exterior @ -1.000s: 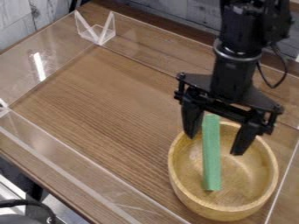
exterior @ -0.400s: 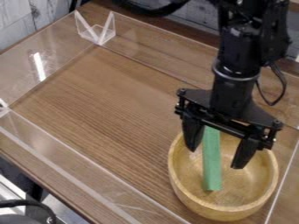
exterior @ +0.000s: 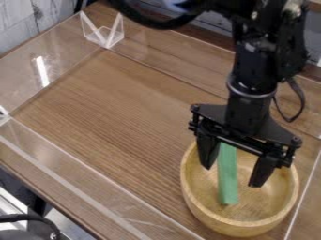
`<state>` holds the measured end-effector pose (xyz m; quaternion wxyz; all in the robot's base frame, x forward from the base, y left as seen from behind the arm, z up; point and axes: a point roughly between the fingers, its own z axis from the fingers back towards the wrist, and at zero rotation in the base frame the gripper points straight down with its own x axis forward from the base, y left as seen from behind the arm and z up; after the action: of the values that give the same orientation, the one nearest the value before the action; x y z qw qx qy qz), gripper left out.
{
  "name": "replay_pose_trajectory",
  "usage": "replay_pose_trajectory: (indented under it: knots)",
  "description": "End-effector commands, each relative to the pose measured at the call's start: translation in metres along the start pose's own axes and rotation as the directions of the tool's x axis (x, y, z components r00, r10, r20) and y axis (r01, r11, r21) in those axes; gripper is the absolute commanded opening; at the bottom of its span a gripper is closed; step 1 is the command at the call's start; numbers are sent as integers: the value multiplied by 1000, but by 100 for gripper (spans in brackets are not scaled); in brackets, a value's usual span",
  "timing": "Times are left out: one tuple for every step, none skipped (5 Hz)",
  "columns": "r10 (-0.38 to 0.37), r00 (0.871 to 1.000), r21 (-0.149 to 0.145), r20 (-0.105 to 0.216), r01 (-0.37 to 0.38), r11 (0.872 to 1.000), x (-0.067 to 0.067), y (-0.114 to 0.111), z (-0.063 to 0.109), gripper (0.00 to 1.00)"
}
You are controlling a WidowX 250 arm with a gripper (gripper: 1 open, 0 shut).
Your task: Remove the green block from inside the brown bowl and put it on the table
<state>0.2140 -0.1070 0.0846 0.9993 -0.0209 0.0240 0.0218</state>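
Gripper (exterior: 236, 162) points down with fingers spread wide inside the brown bowl (exterior: 201, 208), straddling the green block (exterior: 230, 178), which leans against the bowl's far rim, ungripped.

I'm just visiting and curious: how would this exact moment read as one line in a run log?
gripper: open, pointing down, straddling green block | green block: leaning in brown bowl, not gripped | table: block not yet placed
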Motion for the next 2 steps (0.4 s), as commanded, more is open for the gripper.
replay_pose_trajectory:
  knots:
    - [-2, 999, -21, 41, 3, 1000, 6, -4, 1, 100]
    - [6, 999, -26, 54, -4, 1000, 9, -4, -1, 100]
